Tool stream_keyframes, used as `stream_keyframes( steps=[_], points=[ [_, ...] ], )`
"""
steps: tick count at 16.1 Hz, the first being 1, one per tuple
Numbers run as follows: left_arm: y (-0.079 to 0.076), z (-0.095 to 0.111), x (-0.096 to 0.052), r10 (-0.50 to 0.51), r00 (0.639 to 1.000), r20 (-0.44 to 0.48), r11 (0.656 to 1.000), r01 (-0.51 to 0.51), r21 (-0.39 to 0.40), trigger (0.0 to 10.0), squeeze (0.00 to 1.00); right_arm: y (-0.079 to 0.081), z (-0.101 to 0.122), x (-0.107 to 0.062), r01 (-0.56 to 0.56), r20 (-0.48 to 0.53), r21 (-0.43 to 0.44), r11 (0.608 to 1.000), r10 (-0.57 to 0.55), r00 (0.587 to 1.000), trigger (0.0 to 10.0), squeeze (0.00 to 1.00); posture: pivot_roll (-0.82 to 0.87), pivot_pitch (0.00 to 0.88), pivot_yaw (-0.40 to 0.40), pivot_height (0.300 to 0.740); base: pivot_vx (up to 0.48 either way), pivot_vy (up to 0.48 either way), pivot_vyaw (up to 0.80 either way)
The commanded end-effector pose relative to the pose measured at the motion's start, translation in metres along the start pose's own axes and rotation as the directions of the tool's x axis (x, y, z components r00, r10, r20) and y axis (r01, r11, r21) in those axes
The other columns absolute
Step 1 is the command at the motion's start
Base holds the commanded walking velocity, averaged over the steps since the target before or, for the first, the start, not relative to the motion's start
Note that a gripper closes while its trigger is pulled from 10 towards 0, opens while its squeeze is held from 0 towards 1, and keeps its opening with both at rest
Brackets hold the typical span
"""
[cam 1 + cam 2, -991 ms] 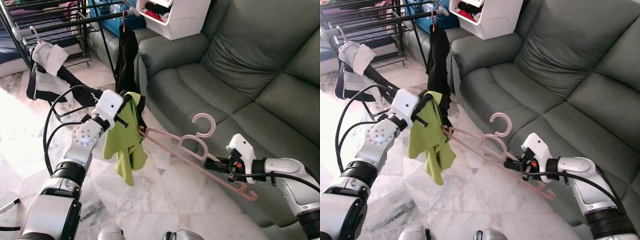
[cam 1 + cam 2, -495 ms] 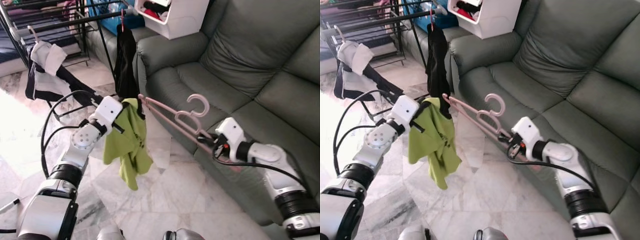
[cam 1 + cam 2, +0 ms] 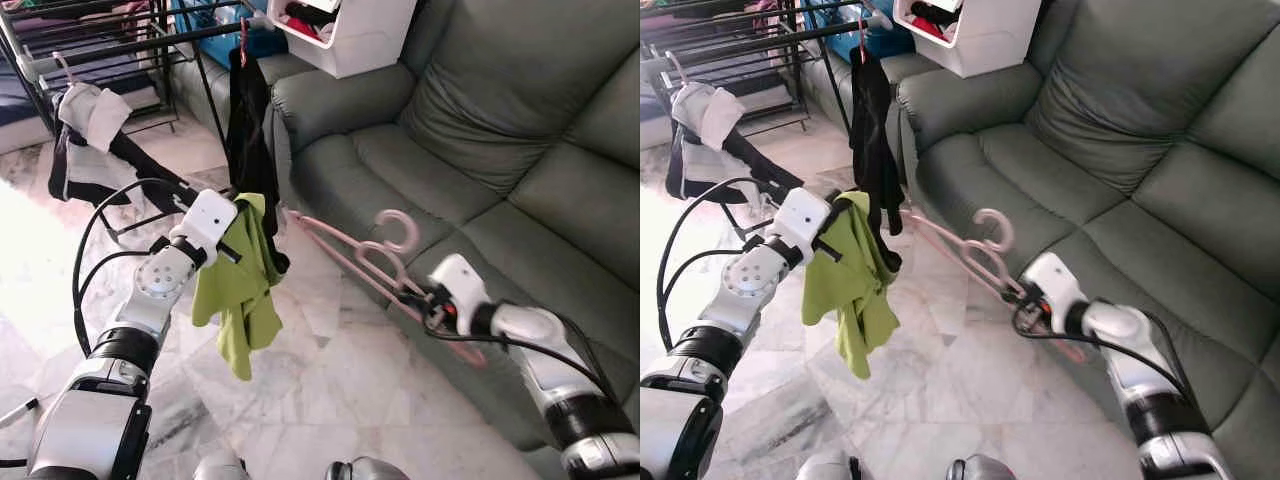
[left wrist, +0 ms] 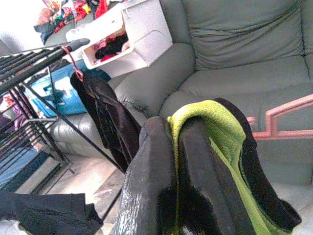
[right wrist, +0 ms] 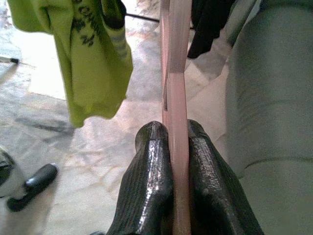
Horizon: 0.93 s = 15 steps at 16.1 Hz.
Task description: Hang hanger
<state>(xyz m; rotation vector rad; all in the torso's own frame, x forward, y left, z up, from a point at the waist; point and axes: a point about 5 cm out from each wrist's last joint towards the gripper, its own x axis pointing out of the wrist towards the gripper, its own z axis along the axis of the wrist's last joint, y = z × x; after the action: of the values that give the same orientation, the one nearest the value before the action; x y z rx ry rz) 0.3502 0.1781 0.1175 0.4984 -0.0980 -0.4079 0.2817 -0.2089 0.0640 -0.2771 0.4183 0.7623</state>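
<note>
Facing open floor (image 3: 330, 400) — hanger (image 3: 350, 255) aloft

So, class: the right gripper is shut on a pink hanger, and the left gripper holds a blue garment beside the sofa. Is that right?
Not quite. The garment in the left gripper is lime green with black trim, not blue, as the left wrist view shows. The rest stands: the right gripper is shut on the pink hanger, beside the sofa.

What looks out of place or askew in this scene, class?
A white bin sits tilted on the sofa arm, clothes lying inside it. On the drying rack, a white garment hangs bunched and lopsided.
</note>
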Motion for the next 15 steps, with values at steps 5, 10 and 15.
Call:
stream_keyframes(
  steps=[5,10,15],
  points=[
    [0.009,0.018,0.010,-0.005,0.998,0.070,0.999,0.002,0.038,10.0,0.00,0.015,0.010,-0.017,-0.150,0.046,0.009,0.989,0.150,0.988,10.0,0.00,-0.10,0.046,-0.052,0.740,0.000,0.000,0.00],
    [0.004,0.020,0.010,-0.042,0.995,0.089,0.999,0.039,0.033,10.0,0.00,0.009,0.020,-0.018,-0.141,0.060,-0.003,0.990,0.141,0.988,10.0,0.00,-0.10,0.044,-0.054,0.740,0.000,0.000,0.00],
    [-0.008,0.031,0.009,-0.115,0.978,0.176,0.993,0.113,0.020,10.0,0.00,0.007,0.021,-0.013,-0.126,0.045,-0.012,0.992,0.126,0.991,10.0,0.00,-0.10,0.044,-0.062,0.740,0.000,0.000,0.00]
  ],
)
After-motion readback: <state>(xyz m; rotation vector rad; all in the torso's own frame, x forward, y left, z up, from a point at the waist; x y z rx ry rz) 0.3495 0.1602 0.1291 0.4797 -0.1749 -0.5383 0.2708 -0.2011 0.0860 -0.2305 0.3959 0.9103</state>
